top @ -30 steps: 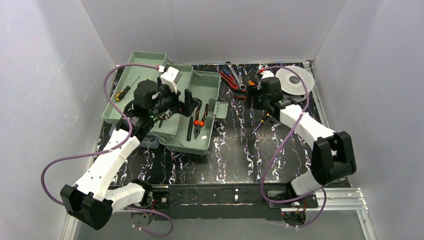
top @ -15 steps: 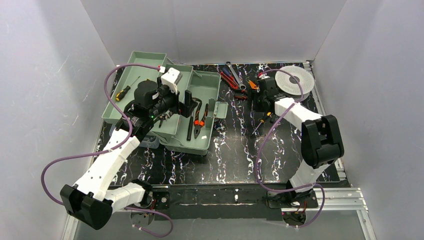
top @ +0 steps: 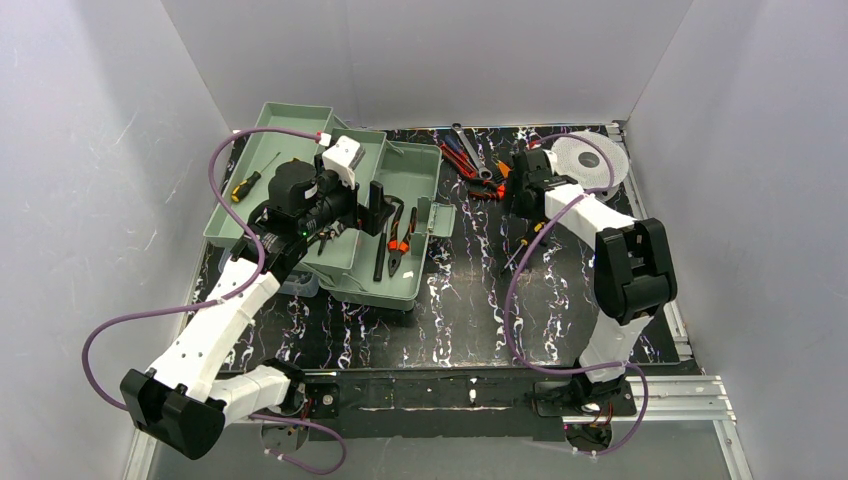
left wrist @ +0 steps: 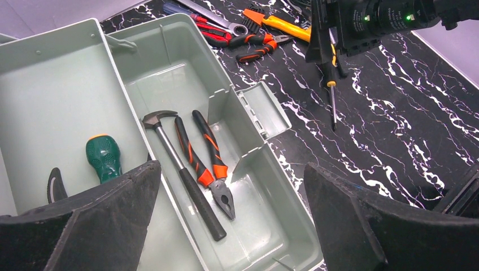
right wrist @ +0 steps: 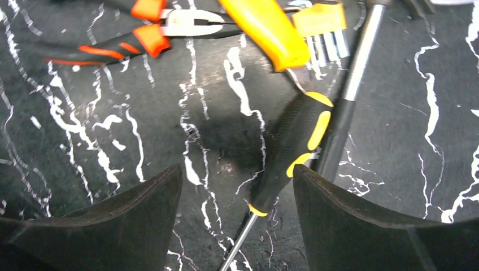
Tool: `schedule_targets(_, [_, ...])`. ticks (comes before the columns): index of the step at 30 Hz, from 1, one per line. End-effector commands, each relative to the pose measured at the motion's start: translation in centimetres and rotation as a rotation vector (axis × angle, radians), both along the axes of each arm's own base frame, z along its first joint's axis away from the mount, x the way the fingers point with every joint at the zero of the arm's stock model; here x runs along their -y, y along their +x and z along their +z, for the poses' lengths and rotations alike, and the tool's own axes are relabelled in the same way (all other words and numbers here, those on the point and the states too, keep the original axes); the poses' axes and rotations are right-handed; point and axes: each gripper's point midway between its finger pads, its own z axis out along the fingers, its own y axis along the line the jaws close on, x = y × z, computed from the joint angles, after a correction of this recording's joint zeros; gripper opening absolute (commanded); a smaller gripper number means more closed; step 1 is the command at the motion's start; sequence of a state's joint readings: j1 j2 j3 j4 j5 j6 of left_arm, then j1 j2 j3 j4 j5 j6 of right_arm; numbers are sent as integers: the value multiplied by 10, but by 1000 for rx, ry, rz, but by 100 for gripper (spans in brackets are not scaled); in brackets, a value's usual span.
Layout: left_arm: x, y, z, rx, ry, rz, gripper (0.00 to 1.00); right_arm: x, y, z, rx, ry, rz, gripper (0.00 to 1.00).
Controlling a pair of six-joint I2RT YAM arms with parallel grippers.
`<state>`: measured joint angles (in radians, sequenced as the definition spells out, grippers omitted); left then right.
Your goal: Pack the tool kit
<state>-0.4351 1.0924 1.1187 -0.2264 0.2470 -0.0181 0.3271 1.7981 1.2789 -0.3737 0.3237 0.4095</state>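
The green toolbox (top: 415,170) lies open at the back left. In the left wrist view its tray (left wrist: 181,79) holds a hammer (left wrist: 181,169) and orange-and-black pliers (left wrist: 206,164); a green-handled screwdriver (left wrist: 103,155) lies in the other half. My left gripper (top: 378,205) hovers open and empty over the box (left wrist: 231,226). My right gripper (top: 520,205) is open, low over a black-and-yellow screwdriver (right wrist: 294,147) on the table (top: 522,243). Its handle lies between the jaws (right wrist: 237,220), nearer the right finger, not clamped.
Loose tools lie just beyond the right gripper: red-and-black pliers (right wrist: 113,48), an orange-handled tool (right wrist: 265,28), a steel shaft (right wrist: 350,96), a wrench (top: 468,150). A white disc (top: 590,160) sits back right. A yellow-handled screwdriver (top: 248,180) rests on the lid.
The right arm's elbow has swung toward the back and its gripper has come down over the screwdriver handle. The left arm has not moved.
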Motion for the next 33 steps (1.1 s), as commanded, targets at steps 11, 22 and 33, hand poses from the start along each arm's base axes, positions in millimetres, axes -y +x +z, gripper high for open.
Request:
schedule_targets(11, [13,-7,2,-33,-36,-66,98,34,-8,-26,-87,32,-332,70])
schedule_targets(22, [20,-6,-7,-65,-29,-90,98,17,-7,-31,-102,153,-298,30])
schedule_targets(33, [62,-16,-28,-229,-109,-229,98,-47,-30,78,321,544,157,1])
